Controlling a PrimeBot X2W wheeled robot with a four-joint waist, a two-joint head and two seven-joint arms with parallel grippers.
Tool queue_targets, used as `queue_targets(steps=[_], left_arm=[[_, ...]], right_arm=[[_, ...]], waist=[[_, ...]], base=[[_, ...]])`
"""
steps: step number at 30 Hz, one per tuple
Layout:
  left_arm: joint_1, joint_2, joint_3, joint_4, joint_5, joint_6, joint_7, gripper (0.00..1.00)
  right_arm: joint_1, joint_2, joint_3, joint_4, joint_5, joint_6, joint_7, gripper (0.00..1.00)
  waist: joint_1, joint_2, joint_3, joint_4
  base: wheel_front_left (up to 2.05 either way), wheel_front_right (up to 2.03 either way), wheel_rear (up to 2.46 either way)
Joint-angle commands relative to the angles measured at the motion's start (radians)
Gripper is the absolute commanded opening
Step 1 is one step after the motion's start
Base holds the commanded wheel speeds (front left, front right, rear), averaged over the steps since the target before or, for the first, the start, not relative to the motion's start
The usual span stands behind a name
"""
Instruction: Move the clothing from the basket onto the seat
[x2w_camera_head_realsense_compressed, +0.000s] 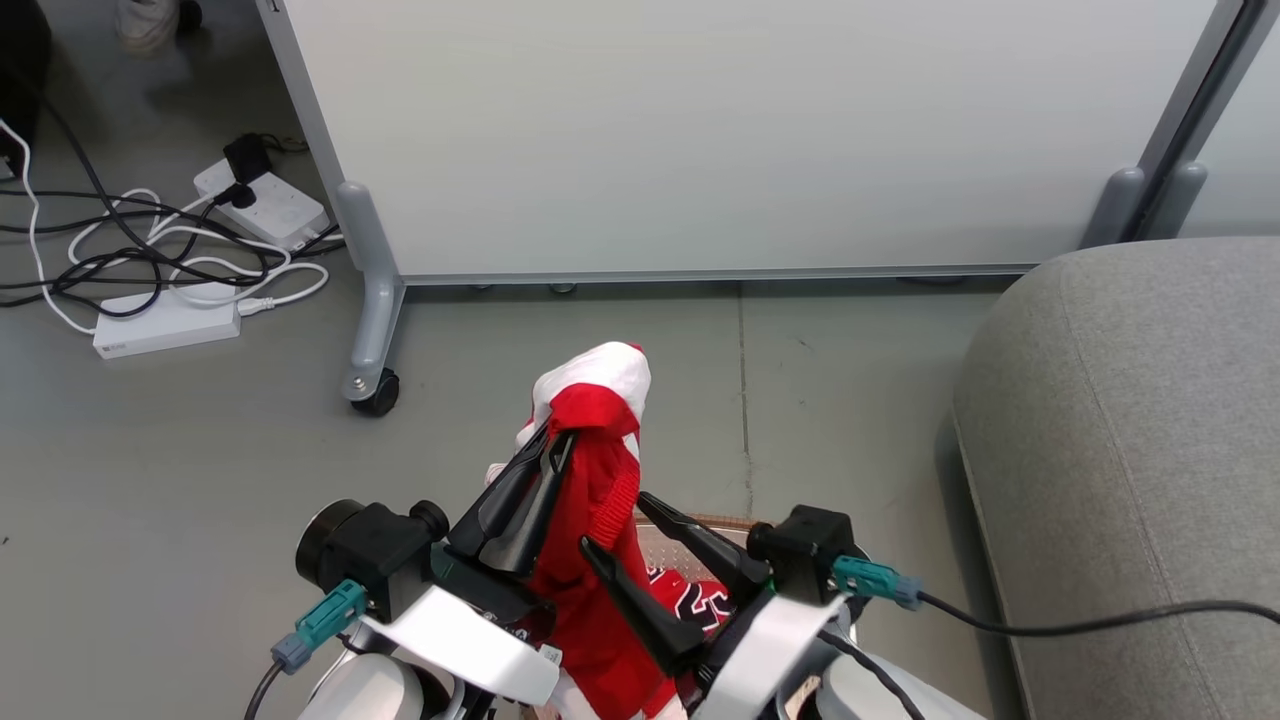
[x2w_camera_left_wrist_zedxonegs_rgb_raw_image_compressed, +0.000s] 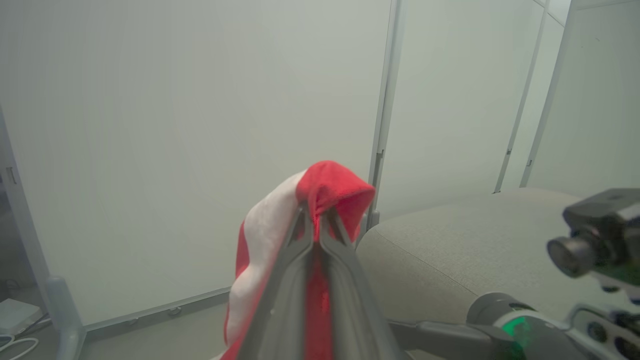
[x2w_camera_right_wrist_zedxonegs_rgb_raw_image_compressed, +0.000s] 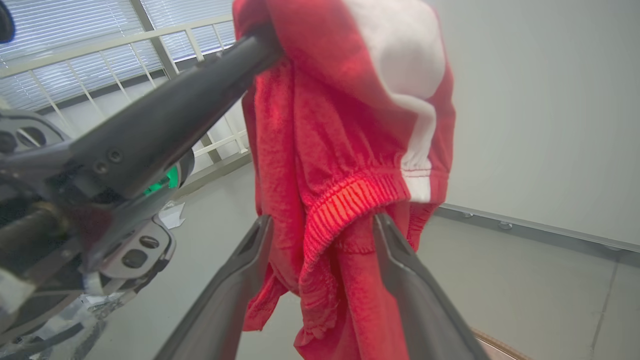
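My left gripper (x2w_camera_head_realsense_compressed: 555, 440) is shut on a fold of a red garment with a broad white band (x2w_camera_head_realsense_compressed: 595, 400) and holds it up above the floor; the wrist view shows the cloth (x2w_camera_left_wrist_zedxonegs_rgb_raw_image_compressed: 330, 185) pinched at the left gripper's tips (x2w_camera_left_wrist_zedxonegs_rgb_raw_image_compressed: 316, 212). The garment (x2w_camera_right_wrist_zedxonegs_rgb_raw_image_compressed: 340, 125) (x2w_camera_head_realsense_compressed: 615, 520) hangs down between the spread fingers of my open right gripper (x2w_camera_right_wrist_zedxonegs_rgb_raw_image_compressed: 322, 220), which sits just below and right of the left gripper. Under both arms lies the basket, its brown rim (x2w_camera_head_realsense_compressed: 722, 520) partly hidden. A red jersey with black-and-white print (x2w_camera_head_realsense_compressed: 700, 600) lies in it. The grey seat (x2w_camera_head_realsense_compressed: 1130, 450) stands to the right.
A white partition panel on castors (x2w_camera_head_realsense_compressed: 700, 140) stands ahead, its wheeled foot (x2w_camera_head_realsense_compressed: 373, 392) at the left. Power strips and tangled cables (x2w_camera_head_realsense_compressed: 170, 260) lie on the floor at the far left. Bare grey floor (x2w_camera_head_realsense_compressed: 850, 400) separates the basket from the seat (x2w_camera_left_wrist_zedxonegs_rgb_raw_image_compressed: 475, 250).
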Motion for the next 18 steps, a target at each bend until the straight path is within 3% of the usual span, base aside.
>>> queue_targets(steps=[1,5,6,7,8,9,18], left_arm=[[-0.016,0.002,0.001,-0.004,-0.004,-0.006,-0.005,0.0],[-0.021,0.003,-0.003,-0.004,-0.006,-0.008,-0.007,0.0],[-0.023,0.002,-0.004,-0.004,-0.007,-0.008,-0.008,0.0],[-0.024,0.002,-0.005,-0.004,-0.007,-0.008,-0.008,0.0],[-0.025,0.001,-0.005,-0.004,-0.008,-0.009,-0.007,0.0],[-0.026,0.001,-0.007,-0.003,-0.008,-0.009,-0.007,0.0],[-0.031,0.01,-0.015,0.004,-0.005,-0.007,-0.001,0.0]], right_arm=[[-0.035,-0.006,0.031,0.031,0.021,0.002,-0.012,1.0],[-0.075,-0.006,0.068,0.072,0.058,0.002,-0.02,1.0],[-0.085,-0.006,0.078,0.083,0.073,0.002,-0.021,0.52],[-0.094,-0.006,0.087,0.092,0.085,0.002,-0.023,0.38],[-0.104,-0.007,0.095,0.106,0.092,0.002,-0.025,0.13],[-0.111,-0.006,0.107,0.114,0.105,0.002,-0.026,0.0],[-0.156,-0.006,0.139,0.156,0.113,0.002,-0.027,0.0]], waist=[[0.0,0.0,0.004,0.004],[0.0,0.0,0.008,0.009],[0.0,0.0,0.009,0.01],[0.0,0.0,0.01,0.011],[0.0,0.0,0.01,0.012],[0.0,0.0,0.011,0.012],[0.0,0.0,0.017,0.009]], base=[[0.0,0.0,0.0],[0.0,0.0,0.0],[0.0,0.0,0.0],[0.0,0.0,0.0],[0.0,0.0,0.0],[0.0,0.0,0.0],[0.0,0.0,0.0]])
